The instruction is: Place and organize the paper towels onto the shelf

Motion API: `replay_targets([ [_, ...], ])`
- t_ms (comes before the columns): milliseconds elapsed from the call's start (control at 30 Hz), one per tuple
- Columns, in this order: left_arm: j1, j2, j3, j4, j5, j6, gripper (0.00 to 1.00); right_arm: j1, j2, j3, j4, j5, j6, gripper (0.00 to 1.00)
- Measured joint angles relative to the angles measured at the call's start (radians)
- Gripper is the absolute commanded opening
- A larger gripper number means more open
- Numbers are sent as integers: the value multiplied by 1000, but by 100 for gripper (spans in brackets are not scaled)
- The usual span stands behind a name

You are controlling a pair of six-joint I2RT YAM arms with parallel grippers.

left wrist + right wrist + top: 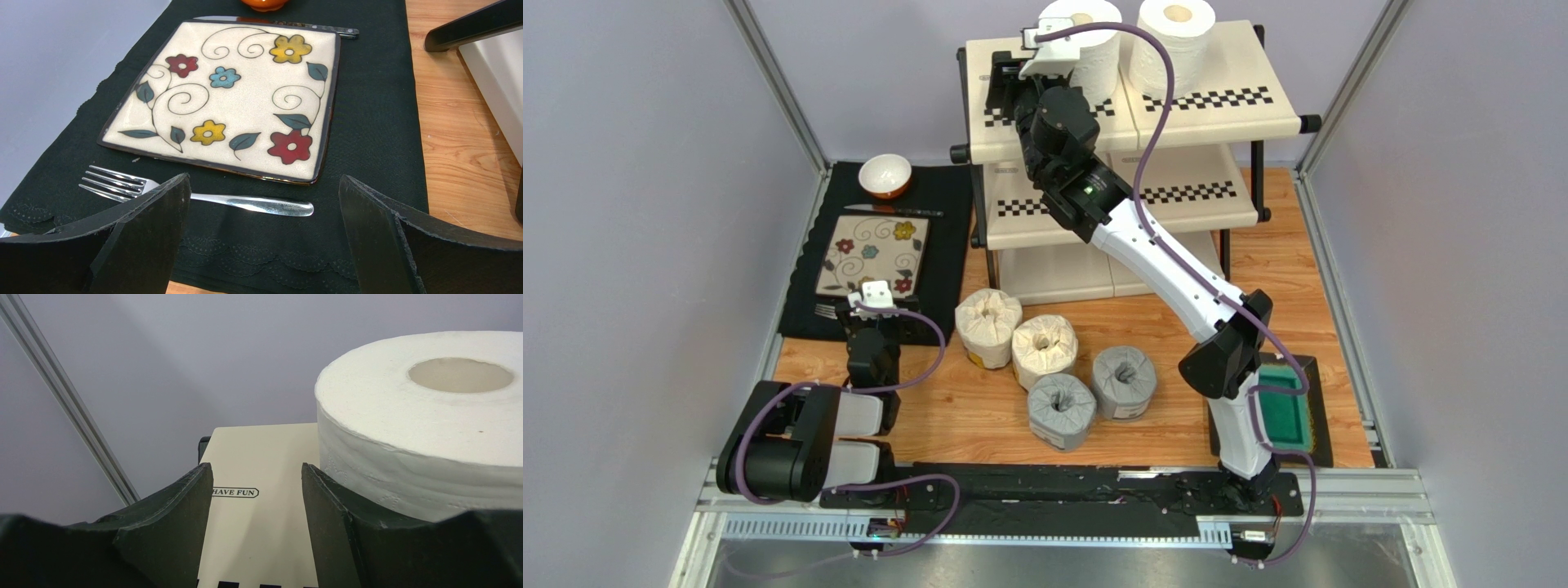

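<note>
The shelf (1210,116) stands at the back centre. Two plain white paper towels (1081,49) (1176,43) stand upright on its top tier. Two cream-wrapped rolls (989,326) (1044,350) and two grey-wrapped rolls (1062,410) (1124,382) sit on the wooden table in front. My right gripper (1008,83) is open and empty over the top panel's left part (258,459), with the left white roll (430,416) just beside its right finger. My left gripper (857,314) is open and empty low over the black mat (380,122).
A floral square plate (233,92), a fork (245,202), a knife (891,211) and a white-and-orange bowl (885,175) lie on the black mat at left. A green tray (1284,410) sits at the right near my right arm's base. Grey walls enclose the table.
</note>
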Motion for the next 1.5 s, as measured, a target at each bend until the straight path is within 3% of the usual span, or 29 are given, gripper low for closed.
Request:
replay_targets([
  [933, 1, 0, 0, 0, 6, 0, 99, 0, -63, -90, 93, 85, -74, 59],
  [1300, 1, 0, 0, -3, 7, 0, 99, 1, -122, -150, 37, -188, -45, 62],
  [1500, 1, 0, 0, -4, 7, 0, 99, 15, -280, -303, 18, -317, -12, 63],
])
